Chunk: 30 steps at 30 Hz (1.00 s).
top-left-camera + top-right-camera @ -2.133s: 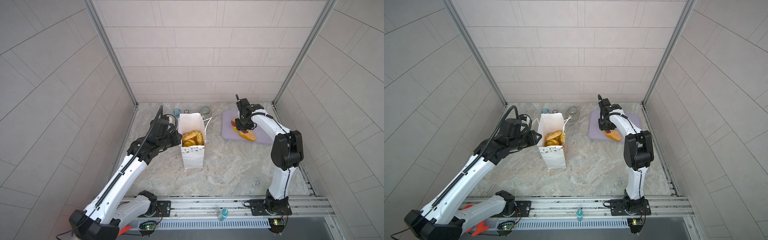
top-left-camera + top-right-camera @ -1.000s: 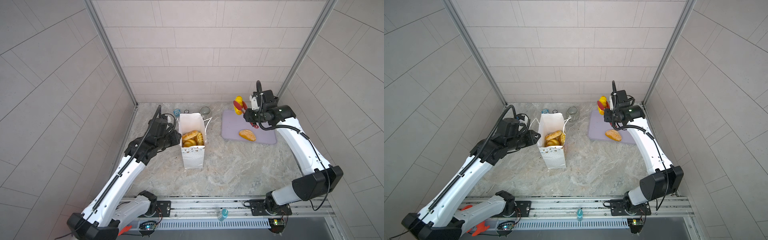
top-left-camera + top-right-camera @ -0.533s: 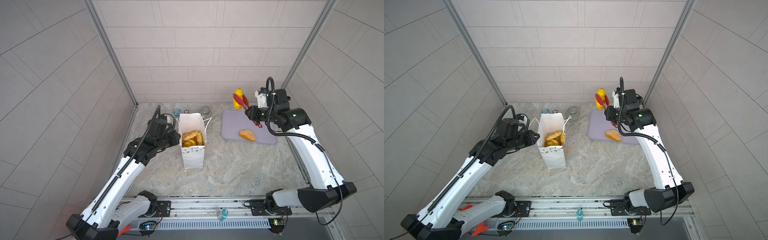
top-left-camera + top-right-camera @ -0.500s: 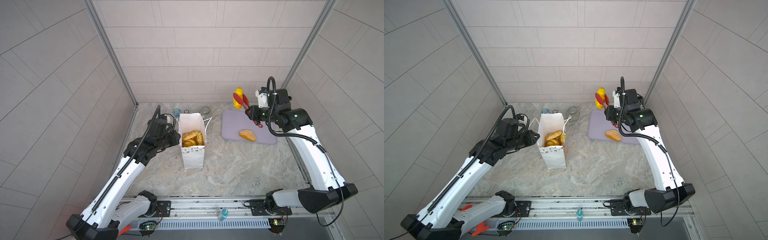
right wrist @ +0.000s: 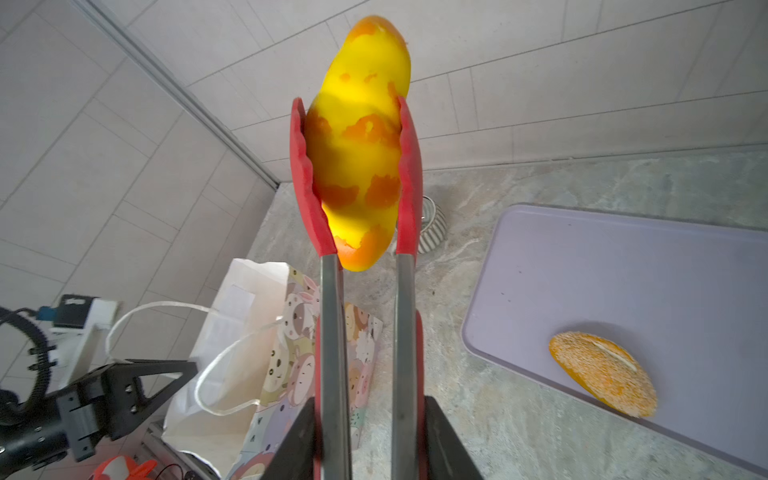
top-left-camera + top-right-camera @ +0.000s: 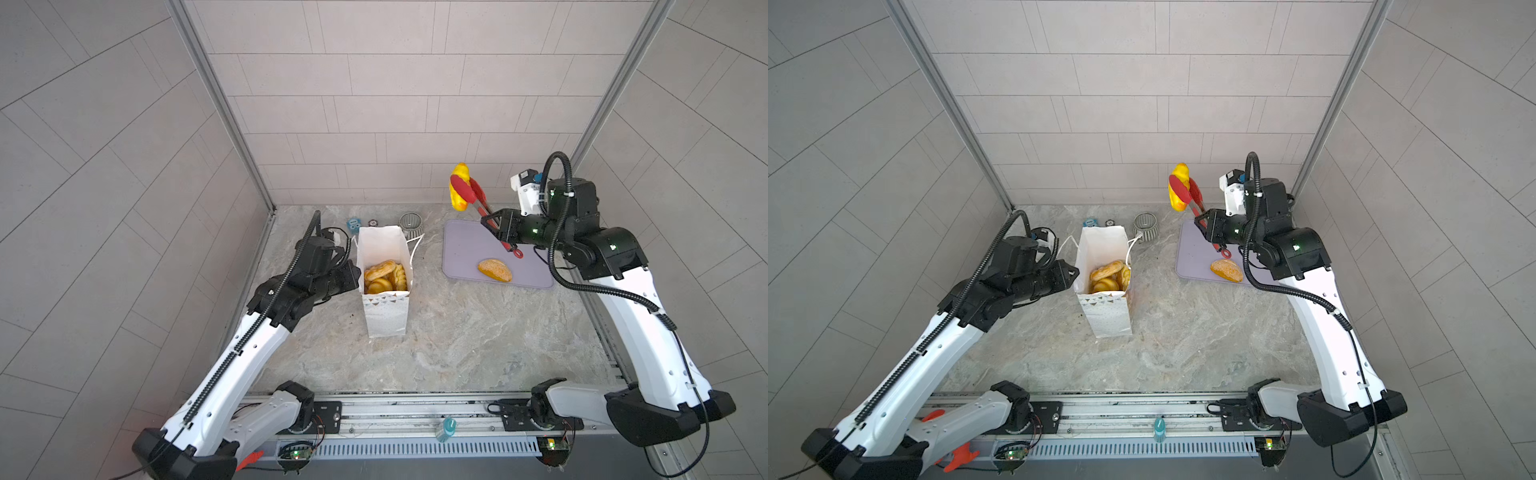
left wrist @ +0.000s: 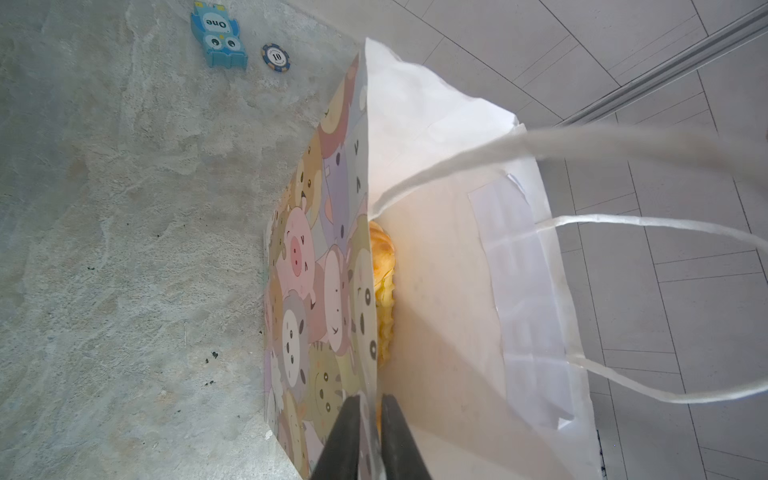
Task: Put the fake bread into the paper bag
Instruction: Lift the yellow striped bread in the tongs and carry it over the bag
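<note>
Behind the white animal-print paper bag (image 6: 384, 316), a blue owl block (image 7: 219, 35), a poker chip (image 7: 275, 57) and a ribbed metal cup (image 6: 410, 220) are seen. To the bag's right, a sesame-speckled oval bun (image 6: 494, 270) is seen on a lilac tray (image 6: 465, 249). The bag's left wall is pinched by the left gripper (image 7: 368, 419); golden toy breads (image 6: 384, 276) are piled inside. The right gripper (image 5: 365, 415) is clenched on red-tipped metal tongs (image 5: 332, 332), with a glossy yellow loaf (image 5: 357, 137) clamped between their tips, aloft, well right of the bag.
</note>
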{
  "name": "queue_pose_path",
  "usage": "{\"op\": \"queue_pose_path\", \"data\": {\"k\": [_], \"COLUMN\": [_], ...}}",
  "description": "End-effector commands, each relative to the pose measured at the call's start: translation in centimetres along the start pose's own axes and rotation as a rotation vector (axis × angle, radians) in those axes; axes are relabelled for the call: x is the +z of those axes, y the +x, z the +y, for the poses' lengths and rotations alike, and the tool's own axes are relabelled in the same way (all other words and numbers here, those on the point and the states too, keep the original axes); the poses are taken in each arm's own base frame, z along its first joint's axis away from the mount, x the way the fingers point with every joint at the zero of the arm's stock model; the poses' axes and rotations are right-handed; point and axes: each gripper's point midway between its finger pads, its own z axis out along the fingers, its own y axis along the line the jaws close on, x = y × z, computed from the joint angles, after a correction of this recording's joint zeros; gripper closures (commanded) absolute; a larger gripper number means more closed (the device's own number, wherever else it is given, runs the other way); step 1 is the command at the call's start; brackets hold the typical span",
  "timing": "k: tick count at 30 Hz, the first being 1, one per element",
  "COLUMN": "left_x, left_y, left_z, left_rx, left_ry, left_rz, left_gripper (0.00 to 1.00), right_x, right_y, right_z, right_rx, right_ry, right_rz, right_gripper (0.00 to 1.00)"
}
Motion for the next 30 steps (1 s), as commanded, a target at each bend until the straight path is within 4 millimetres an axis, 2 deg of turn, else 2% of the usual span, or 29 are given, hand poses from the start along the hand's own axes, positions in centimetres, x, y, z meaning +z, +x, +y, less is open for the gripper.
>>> {"op": "queue_pose_path", "data": {"k": [1,6,12,19,30], "left_x": [-0.6,-0.6,-0.5,-0.7,-0.7], "left_y": [-0.8,-0.8,-0.7,-0.7,-0.6], "left_z": [-0.4,-0.4,-0.3,-0.3,-0.1], "left_rx": [-0.011,-0.013,-0.012,-0.016,-0.022], "left_ry": [0.007,0.008,0.006,0.008,0.006], "left_rz": [-0.024,-0.025,-0.024,-0.03,-0.034], "left_gripper": [0.83,0.83,0.83,0.83,0.83], "right_x": [-2.5,-3.0,-2.9,-2.8,-1.1], "right_y": [-2.1,-1.7,-0.6,0.8,3.6], "right_z": [4.1,6.8,8.8,10.8,12.9], "right_rx": [-0.024,-0.063,-0.109,-0.187,-0.287], "right_ry": [-0.157,-0.213,-0.228,-0.214,-0.176], "right_rz": [-0.114,-0.119,-0.097,-0.064,0.013], "right_gripper": [0.63,0.63,0.63,0.63,0.63]}}
